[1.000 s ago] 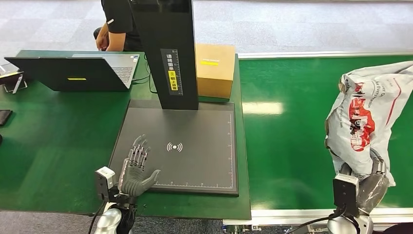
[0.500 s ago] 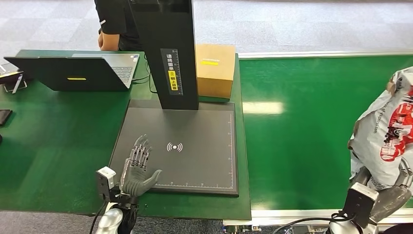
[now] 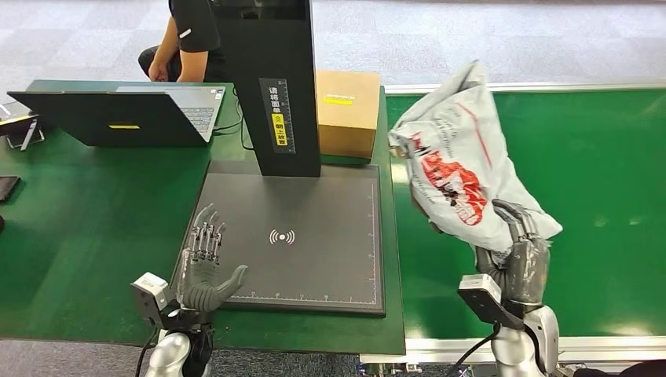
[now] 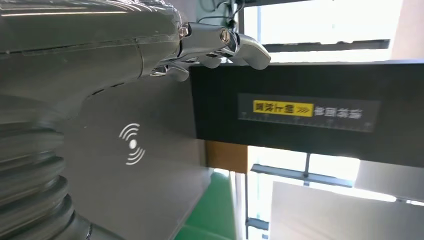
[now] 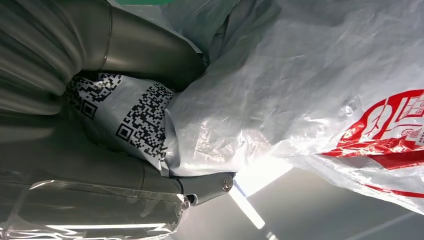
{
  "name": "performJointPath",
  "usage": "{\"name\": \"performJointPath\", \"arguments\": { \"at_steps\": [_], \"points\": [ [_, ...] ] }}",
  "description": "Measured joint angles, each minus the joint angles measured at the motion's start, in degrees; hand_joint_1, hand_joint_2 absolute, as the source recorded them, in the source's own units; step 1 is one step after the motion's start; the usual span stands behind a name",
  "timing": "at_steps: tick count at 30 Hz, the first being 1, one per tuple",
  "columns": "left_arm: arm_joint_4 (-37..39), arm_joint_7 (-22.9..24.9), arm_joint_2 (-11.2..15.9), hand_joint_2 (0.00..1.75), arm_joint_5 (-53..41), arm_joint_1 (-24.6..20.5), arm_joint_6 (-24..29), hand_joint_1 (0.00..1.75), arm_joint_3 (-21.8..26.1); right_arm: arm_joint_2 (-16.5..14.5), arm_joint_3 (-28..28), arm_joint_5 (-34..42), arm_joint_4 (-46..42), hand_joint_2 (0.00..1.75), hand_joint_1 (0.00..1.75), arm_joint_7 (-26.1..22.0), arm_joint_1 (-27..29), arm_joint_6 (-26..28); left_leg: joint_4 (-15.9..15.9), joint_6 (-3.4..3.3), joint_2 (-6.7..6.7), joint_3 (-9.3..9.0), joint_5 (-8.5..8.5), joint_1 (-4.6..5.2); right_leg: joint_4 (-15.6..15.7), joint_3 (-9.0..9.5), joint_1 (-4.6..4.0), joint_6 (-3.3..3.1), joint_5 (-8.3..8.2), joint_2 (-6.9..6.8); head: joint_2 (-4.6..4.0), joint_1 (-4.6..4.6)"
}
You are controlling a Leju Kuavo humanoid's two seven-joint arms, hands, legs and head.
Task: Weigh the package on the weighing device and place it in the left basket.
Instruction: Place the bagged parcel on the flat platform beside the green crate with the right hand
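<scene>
Across the frame I have the green table [image 3: 94, 204] on the left and the green belt [image 3: 597, 196] on the right. In the centre sits the dark weighing device [image 3: 314, 236], its flat platform bare around the white wireless mark, with its black column [image 3: 271, 86] rising in the upper middle. Behind the column are a cardboard box [image 3: 346, 111], a laptop [image 3: 118, 116] in the upper left, and a person [image 3: 184, 43] seated at the top edge.

The package [image 3: 459, 169], a grey-white plastic mailer with red print, is in the air at centre right, just right of the platform's edge and tilted up toward the box. I judge the task to be early: the package is picked up but not yet weighed, nothing rests on the platform, and the trip to the left basket is all ahead. I cannot find a basket in these views.

My right hand [image 3: 522, 255] grips the package from below, fingers wrapped into the plastic; the right wrist view shows them [image 5: 150, 55] pressed around a QR-coded label [image 5: 135, 115].

My left hand [image 3: 206, 263] holds nothing, fingers spread and extended, over the platform's lower left corner; I cannot tell if it touches.
</scene>
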State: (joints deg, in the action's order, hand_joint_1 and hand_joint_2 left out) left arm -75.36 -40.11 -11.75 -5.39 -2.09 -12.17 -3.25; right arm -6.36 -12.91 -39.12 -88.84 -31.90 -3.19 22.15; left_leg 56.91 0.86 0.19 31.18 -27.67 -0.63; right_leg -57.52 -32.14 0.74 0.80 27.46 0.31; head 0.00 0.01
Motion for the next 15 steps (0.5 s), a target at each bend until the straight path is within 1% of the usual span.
{"name": "performJointPath", "arguments": {
  "at_steps": [3, 7, 10, 15],
  "points": [
    [-1.63, -0.02, 0.03, 1.75, 0.26, 0.17, 0.04, 0.00, 0.15, 1.91, 2.65, -2.91, 1.47, 1.75, 1.75, 1.59, -1.69, -3.76, 0.00, 0.00, 0.00, 0.01, 0.00, 0.00, 0.00, 0.00, 0.01, 0.00, 0.00, -0.01, 0.00, -0.01],
    [-3.85, -0.02, 0.22, 1.75, 0.28, 0.55, 0.39, 0.00, 0.17, 4.95, 5.47, -9.24, 3.63, 1.75, 1.75, 5.52, -3.90, -9.14, 0.01, 0.00, -0.01, 0.01, 0.00, 0.01, 0.01, -0.01, 0.01, 0.00, 0.00, -0.01, 0.00, -0.01],
    [-4.89, -0.02, 0.44, 1.75, 0.45, 0.93, 0.52, 0.00, 0.18, 7.37, 6.84, -13.34, 5.53, 1.75, 1.75, 7.83, -5.61, -11.86, 0.01, 0.00, -0.03, 0.02, 0.00, 0.01, 0.01, -0.01, 0.01, 0.00, 0.00, -0.01, 0.00, -0.01],
    [-5.98, -0.02, 0.71, 1.75, 0.80, 1.45, 0.34, 0.00, 0.09, 10.57, 9.32, -16.36, 9.11, 1.75, 1.75, 8.09, -8.33, -15.11, 0.01, 0.00, -0.04, 0.02, 0.00, 0.00, 0.01, -0.02, 0.00, 0.00, 0.00, -0.01, 0.00, -0.01]
  ]
}}
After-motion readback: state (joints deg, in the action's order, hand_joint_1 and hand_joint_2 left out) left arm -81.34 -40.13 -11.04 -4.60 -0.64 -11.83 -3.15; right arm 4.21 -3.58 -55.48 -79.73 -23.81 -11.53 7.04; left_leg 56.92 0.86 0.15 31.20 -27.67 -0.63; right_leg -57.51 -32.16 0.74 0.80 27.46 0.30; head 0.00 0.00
